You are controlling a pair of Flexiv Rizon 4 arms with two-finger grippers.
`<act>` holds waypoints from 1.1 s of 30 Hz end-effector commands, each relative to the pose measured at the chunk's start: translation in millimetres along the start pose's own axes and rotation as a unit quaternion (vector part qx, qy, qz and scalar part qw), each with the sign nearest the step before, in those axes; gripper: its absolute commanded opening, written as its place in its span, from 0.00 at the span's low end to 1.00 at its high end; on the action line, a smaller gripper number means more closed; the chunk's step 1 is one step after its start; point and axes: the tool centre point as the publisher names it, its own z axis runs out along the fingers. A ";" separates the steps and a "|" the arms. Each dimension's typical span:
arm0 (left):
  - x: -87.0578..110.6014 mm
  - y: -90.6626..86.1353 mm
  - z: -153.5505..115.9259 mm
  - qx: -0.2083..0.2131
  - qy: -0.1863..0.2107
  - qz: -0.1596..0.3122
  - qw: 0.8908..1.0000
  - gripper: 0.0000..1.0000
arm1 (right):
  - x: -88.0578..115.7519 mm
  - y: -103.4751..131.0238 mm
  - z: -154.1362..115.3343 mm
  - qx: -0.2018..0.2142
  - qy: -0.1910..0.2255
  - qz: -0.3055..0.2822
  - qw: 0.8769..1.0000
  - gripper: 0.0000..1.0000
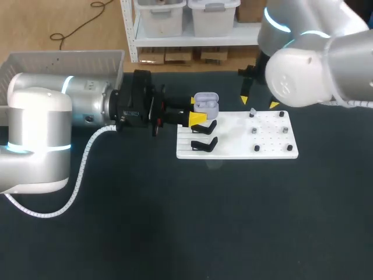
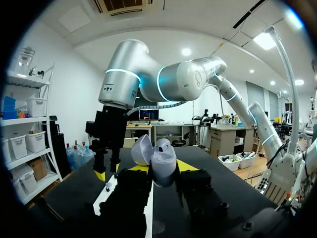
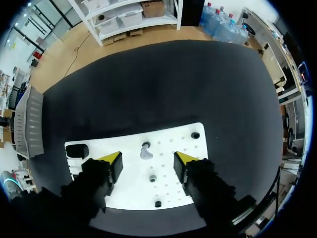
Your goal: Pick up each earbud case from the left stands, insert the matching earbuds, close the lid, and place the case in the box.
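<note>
The left gripper (image 1: 200,115) pinches the pale lilac plastic earbud case (image 1: 206,104) between its fingers, lid open, presenting the wells for loading. The right gripper (image 3: 147,159) hangs spread above a small grey earbud (image 3: 146,150), apparently aligned for pickup.

The desk (image 1: 175,221) is a dark, matt surface with no pattern. Beyond its far edge lies a light wooden floor (image 1: 58,23), where a dark cable (image 1: 76,26) curls loosely. A white shelf unit (image 1: 131,29) stands on that floor past the far edge, carrying pale storage bins (image 1: 163,14), with cardboard boxes (image 1: 180,55) under its lowest board. Seen from the left wrist, the walls (image 2: 74,84) are white and the white ceiling (image 2: 163,20) carries round lamps and a bright panel light (image 2: 265,40). Water bottles (image 2: 79,156) stand on the floor beside another shelf (image 2: 25,119).
</note>
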 end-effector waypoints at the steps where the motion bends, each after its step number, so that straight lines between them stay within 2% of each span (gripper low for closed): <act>1: 0.7 -0.6 0.3 -0.002 -0.001 0.001 1.000 0.00 | 0.7 2.9 5.8 0.012 -0.007 0.015 1.000 0.55; 5: 0.7 -0.6 0.3 -0.002 -0.001 0.001 1.000 0.00 | 1.1 1.1 9.6 0.013 -0.008 0.044 0.999 0.50; 13: 0.7 -0.6 0.3 -0.002 -0.001 0.001 1.000 0.00 | 10.9 3.5 9.8 0.005 -0.012 0.066 0.998 0.49; 19: 0.7 -0.6 0.3 -0.002 -0.001 0.001 1.000 0.00 | 16.2 3.5 13.5 0.013 -0.034 0.089 0.995 0.45; 26: 0.7 -0.6 0.3 -0.002 -0.001 0.001 1.000 0.00 | 16.2 0.4 17.9 0.007 -0.044 0.102 0.994 0.50; 33: 0.7 -0.6 0.3 -0.002 -0.001 0.001 1.000 0.00 | 11.1 -0.3 20.4 0.004 -0.045 0.105 0.993 0.48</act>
